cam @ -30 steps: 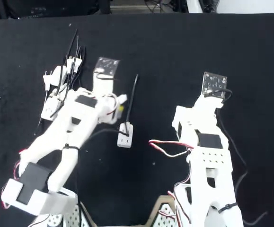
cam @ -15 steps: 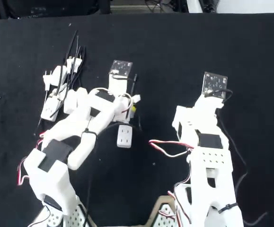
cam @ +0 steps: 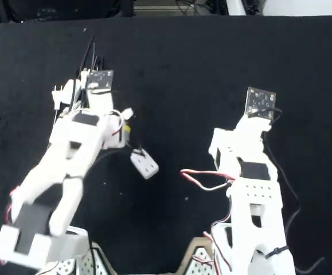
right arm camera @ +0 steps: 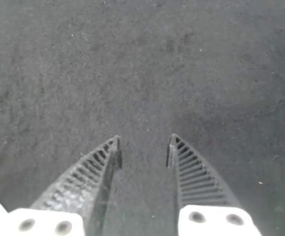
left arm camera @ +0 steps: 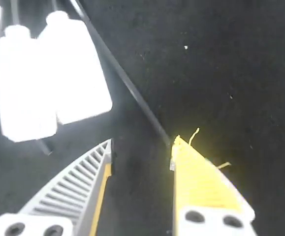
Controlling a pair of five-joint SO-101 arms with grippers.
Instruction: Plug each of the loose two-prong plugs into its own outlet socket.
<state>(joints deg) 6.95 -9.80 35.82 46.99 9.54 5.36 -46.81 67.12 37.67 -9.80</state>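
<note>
Several white two-prong plugs (cam: 67, 96) with black cords lie bunched at the table's far left. My left arm (cam: 79, 137) stretches over them. In the left wrist view my left gripper (left arm camera: 141, 150) is open, and a black cord (left arm camera: 127, 88) runs in between its fingertips. Two white plug bodies (left arm camera: 48, 83) lie side by side just beyond one finger. A white outlet socket (cam: 144, 163) rests tilted on the cloth to the right of that arm. My right gripper (right arm camera: 143, 147) is open over bare black cloth, holding nothing.
The right arm (cam: 246, 166) stands at the right of the black cloth-covered table (cam: 200, 63), with a red and white wire loop (cam: 203, 179) at its side. Bare cloth lies between the two arms and along the far edge.
The left arm swung right over the socket, then back left to the plug cluster. The socket turned from upright to tilted and slid slightly left. The right arm stayed still.
</note>
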